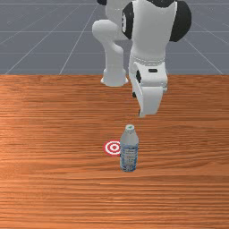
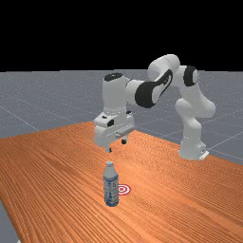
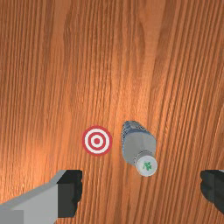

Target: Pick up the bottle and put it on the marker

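Hovering near bottle (image 1: 129,152), pincer (image 2: 117,145) spread

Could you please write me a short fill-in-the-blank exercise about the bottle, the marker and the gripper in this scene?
The bottle stands ____ on the table, not lying on its side. The round marker has rings of white and ____. The bottle's cap bears a small mark coloured ____. The gripper holds nothing and is ____, not shut.

Missing words: upright; red; green; open.
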